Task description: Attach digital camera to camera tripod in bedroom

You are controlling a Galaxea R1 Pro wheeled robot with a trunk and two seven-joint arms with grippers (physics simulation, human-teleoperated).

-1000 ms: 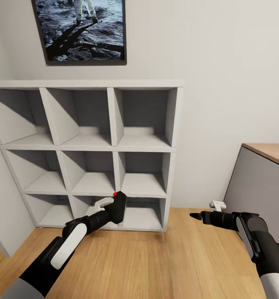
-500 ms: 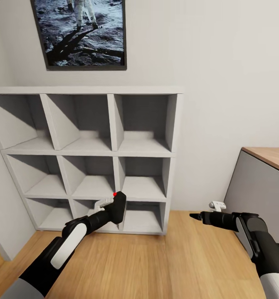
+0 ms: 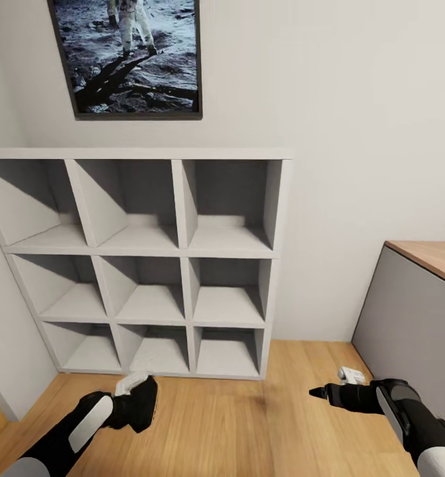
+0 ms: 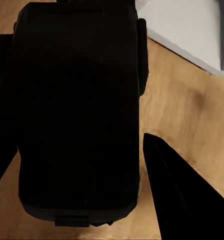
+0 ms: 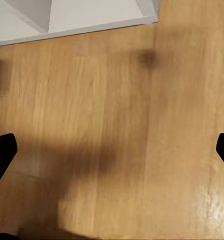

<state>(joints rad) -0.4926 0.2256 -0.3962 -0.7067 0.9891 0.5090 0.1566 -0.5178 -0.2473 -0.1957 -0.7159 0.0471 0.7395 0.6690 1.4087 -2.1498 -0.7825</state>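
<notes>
The digital camera [image 3: 141,405], a small black box, is held low over the wood floor in front of the white cube shelves [image 3: 182,255]. My left gripper [image 3: 137,399] is shut on it. In the left wrist view the camera's dark body [image 4: 79,110] sits between my two black fingers [image 4: 184,200]. Its red dot is hidden. My right gripper [image 3: 317,392] hovers above the floor to the right, and in the right wrist view its fingertips [image 5: 2,152] stand wide apart, open with nothing between them. The camera tripod is out of view.
A framed moon photograph [image 3: 132,56] hangs on the white wall above the shelves. A grey cabinet with a wooden top [image 3: 414,311] stands at the right. Light wood plank floor [image 3: 249,424] lies between my arms.
Both arms have dropped lower, the left one carrying the camera down from the bottom shelf row towards the floor. The head view has shifted, so the shelves sit lower in the picture.
</notes>
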